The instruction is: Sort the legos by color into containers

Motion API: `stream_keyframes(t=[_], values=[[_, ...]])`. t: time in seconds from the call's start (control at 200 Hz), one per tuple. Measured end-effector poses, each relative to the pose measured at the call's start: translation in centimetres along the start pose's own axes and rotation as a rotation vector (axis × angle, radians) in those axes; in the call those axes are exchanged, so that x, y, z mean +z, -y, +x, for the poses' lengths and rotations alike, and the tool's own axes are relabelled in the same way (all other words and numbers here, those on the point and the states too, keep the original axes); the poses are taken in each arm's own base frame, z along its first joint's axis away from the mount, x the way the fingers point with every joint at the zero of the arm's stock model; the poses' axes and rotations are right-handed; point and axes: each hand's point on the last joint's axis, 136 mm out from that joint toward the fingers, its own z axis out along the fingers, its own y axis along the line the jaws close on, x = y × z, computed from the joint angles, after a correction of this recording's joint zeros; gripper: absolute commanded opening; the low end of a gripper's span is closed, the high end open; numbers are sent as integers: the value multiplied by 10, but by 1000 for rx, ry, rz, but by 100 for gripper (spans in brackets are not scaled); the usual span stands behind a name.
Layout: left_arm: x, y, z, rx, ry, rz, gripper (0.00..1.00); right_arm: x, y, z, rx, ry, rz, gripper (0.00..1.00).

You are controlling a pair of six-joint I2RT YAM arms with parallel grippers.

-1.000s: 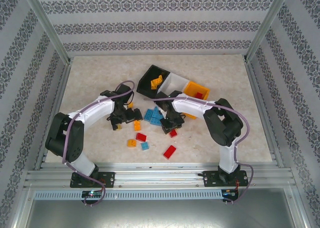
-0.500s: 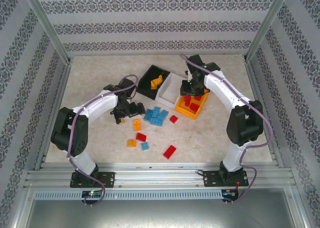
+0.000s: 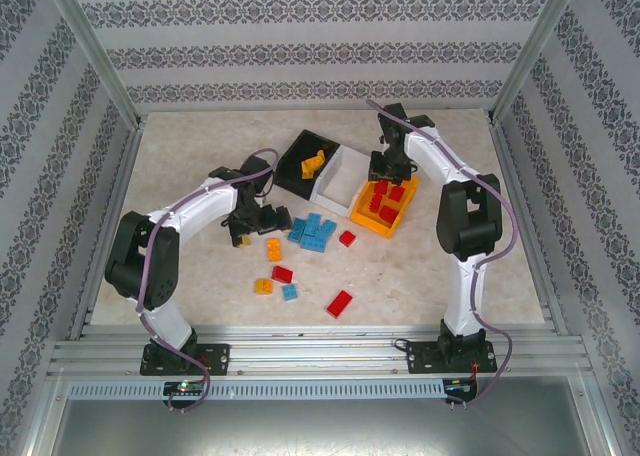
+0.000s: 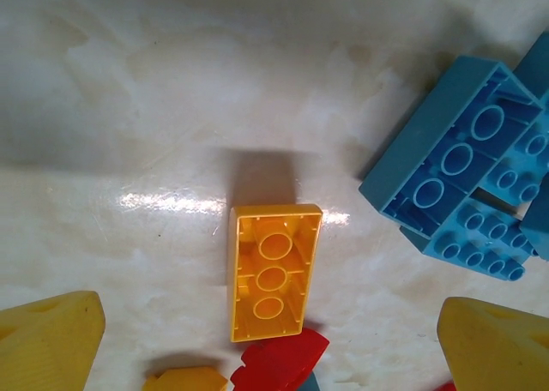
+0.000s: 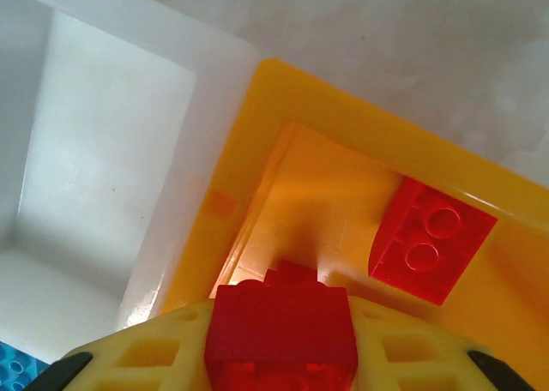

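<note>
**Q:** What is held, and where?

**A:** A red brick (image 5: 281, 322) is pinched between the jaws of the right gripper (image 3: 384, 179), which is poised over the orange bin (image 5: 283, 95). The brick is carried above the open compartment and has not been let go. A second red brick (image 5: 431, 238) is seen lying studs-up on the bin's floor. Several red pieces are shown there from overhead, so red appears to be assigned to this bin.

**Q:** How are the other bins arranged?

**A:** The white bin (image 5: 103, 159) is set touching the orange one, and its floor is seen bare. The black bin (image 3: 296, 166) is placed at the left end of the row, with orange-yellow pieces (image 3: 314, 161) inside. The white bin is presumably reserved for blue.

**Q:** What is done by the other arm?

**A:** The left gripper (image 4: 270, 314) is spread wide and held low over the table (image 4: 171, 82). Nothing is gripped. Its fingers are set on either side of an orange-yellow brick (image 4: 273, 271) lying hollow side up, and they are judged to be lined up for closing on it. Blue bricks (image 4: 455, 177) are clustered near on one side. A red piece (image 4: 279, 361) is at the brick's near end, though whether they touch cannot be told.

**Q:** What is left?

**A:** Loose bricks of all three colours are scattered on the table between the arms.
</note>
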Motion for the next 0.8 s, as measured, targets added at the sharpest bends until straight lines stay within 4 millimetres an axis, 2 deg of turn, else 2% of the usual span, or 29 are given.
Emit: stream_keyframes(t=[0.19,0.365,0.46,0.635,0.799], values=[[5,5,-10,40,-8,-15,100,1,-1,-5,1,-4,5,35],[15,2,-16,48,-30,-33,100,6,-1,-11,11,-6,18,53],[15,-2,-24,28,-26,-33,100,7,-2,-15,16,-7,23,56],[2,-16,-60,-22,21,-36,97,4,-4,-20,17,-1,24,58],[0,-18,-99,32,58,-76,92,1,-5,-22,23,4,22,58]])
